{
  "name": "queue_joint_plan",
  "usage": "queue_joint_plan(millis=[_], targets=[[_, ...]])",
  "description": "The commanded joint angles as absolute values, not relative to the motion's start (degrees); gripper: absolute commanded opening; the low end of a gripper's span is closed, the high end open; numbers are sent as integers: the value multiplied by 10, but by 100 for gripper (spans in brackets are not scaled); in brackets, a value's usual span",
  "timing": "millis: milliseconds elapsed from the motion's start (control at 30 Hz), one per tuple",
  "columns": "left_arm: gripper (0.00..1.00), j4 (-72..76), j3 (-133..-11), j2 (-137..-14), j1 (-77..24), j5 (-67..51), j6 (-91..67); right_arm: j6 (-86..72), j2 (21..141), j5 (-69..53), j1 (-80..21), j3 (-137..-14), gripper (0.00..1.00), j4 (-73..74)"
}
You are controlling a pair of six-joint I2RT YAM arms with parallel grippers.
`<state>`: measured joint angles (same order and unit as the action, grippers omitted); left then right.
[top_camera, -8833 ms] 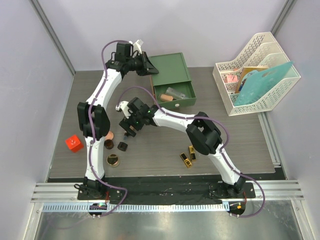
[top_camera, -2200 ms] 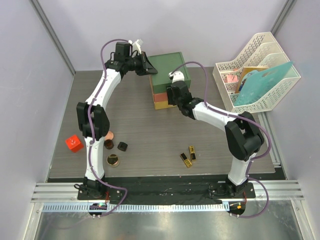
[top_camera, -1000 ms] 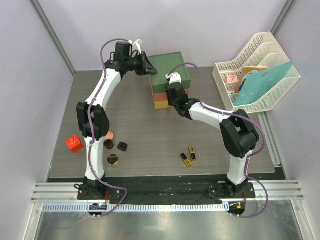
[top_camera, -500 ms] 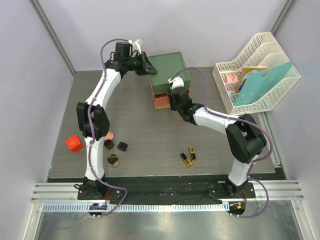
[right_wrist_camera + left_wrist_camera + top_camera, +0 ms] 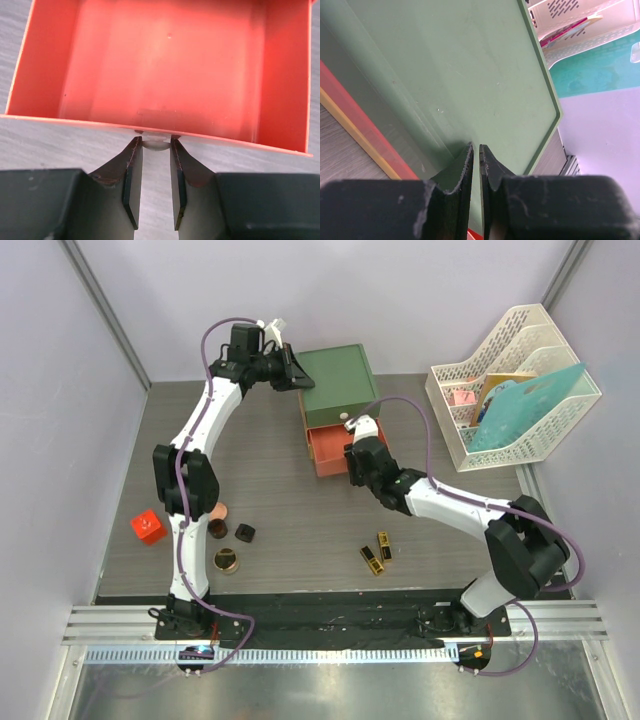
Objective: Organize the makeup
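The right fingers (image 5: pixel 131 170) are closed narrowly on the small pale knob (image 5: pixel 154 143) at the front of the orange-red plastic drawer (image 5: pixel 45 75). That drawer stands pulled out of the green-topped drawer box (image 5: pixel 335 375) at the back of the grey wood-grain worktop (image 5: pixel 300 500). My left fingers (image 5: pixel 465 170) are nearly together, with just a sliver between them, their tips on the box's green top near its left corner.

The makeup lies well apart from the box, toward the near edge. Two gold-black lipsticks (image 5: pixel 377 552) sit just beside each other in the middle. A gold-rimmed round jar (image 5: pixel 227 561), a small dark jar (image 5: pixel 245 532), a brown jar (image 5: pixel 217 528) and a round peach compact (image 5: pixel 218 510) cluster beside the left arm. A small red cube (image 5: pixel 148 527) sits further left.
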<state>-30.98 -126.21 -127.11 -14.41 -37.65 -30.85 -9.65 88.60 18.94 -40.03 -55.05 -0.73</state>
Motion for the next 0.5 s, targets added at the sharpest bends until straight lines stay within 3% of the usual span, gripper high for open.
queue_joint_plan(millis=[0, 67, 100, 200, 300, 467], targets=[[12, -425, -1234, -1304, -127, -319, -277, -117, 864, 183, -406, -540, 9, -4], [12, -425, -1230, -1302, -127, -319, -277, -117, 872, 171, -406, -553, 15, 11], [12, -424, -1230, -1300, -127, -319, -276, -117, 876, 165, -407, -561, 24, 30], [12, -422, -1226, -1298, -127, -319, -277, -122, 889, 162, -407, -580, 36, 51], [12, -422, -1226, -1296, -127, -321, -277, -121, 883, 165, -408, -578, 45, 54], [12, -423, -1226, -1295, -127, -322, -275, -110, 868, 170, -410, -576, 52, 59]])
